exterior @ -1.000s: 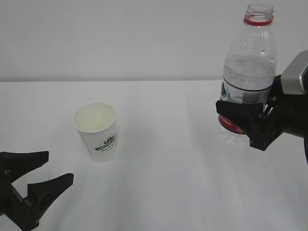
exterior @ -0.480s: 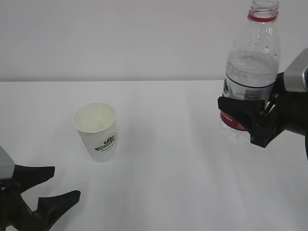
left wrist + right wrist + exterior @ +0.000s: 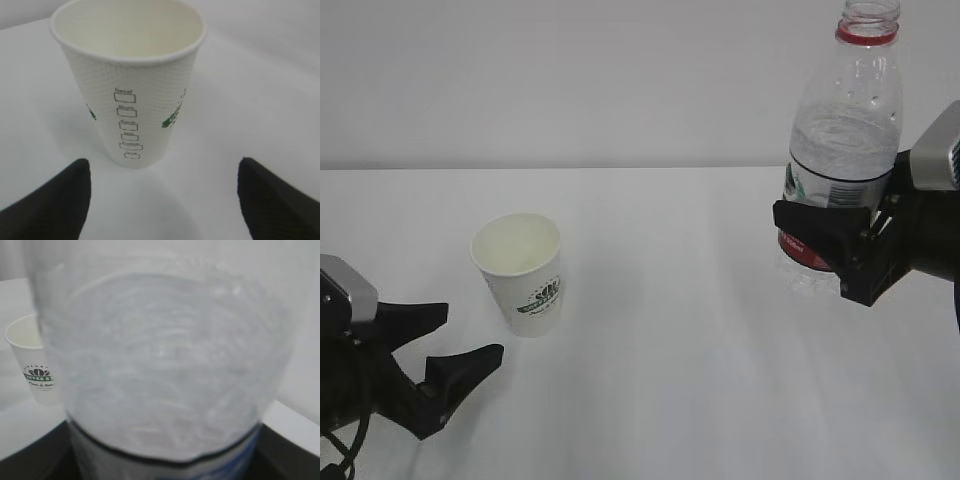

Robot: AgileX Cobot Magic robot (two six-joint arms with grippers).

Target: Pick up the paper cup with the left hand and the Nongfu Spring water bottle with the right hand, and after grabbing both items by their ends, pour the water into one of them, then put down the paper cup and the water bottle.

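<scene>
The paper cup (image 3: pixel 520 275) stands upright on the white table, left of centre, its cream inside showing no liquid. My left gripper (image 3: pixel 472 332) is open just in front of it and to the left, apart from it. In the left wrist view the cup (image 3: pixel 132 90) rises ahead of the gripper (image 3: pixel 163 172), both black fingertips (image 3: pixel 75 185) wide of its base. My right gripper (image 3: pixel 810 232) is shut on the label band of the Nongfu Spring water bottle (image 3: pixel 842 130), held upright and uncapped at the right. Water (image 3: pixel 840 150) fills its lower part. The bottle (image 3: pixel 160 365) fills the right wrist view.
The white table (image 3: pixel 670 350) runs back to a plain white wall (image 3: pixel 570 80). In the right wrist view the cup (image 3: pixel 37 375) shows at the left edge behind the bottle. Nothing else stands on the table.
My left gripper has advanced from the lower left corner toward the cup, jaws spread a little wider. The bottle in the right gripper has risen slightly and then held still.
</scene>
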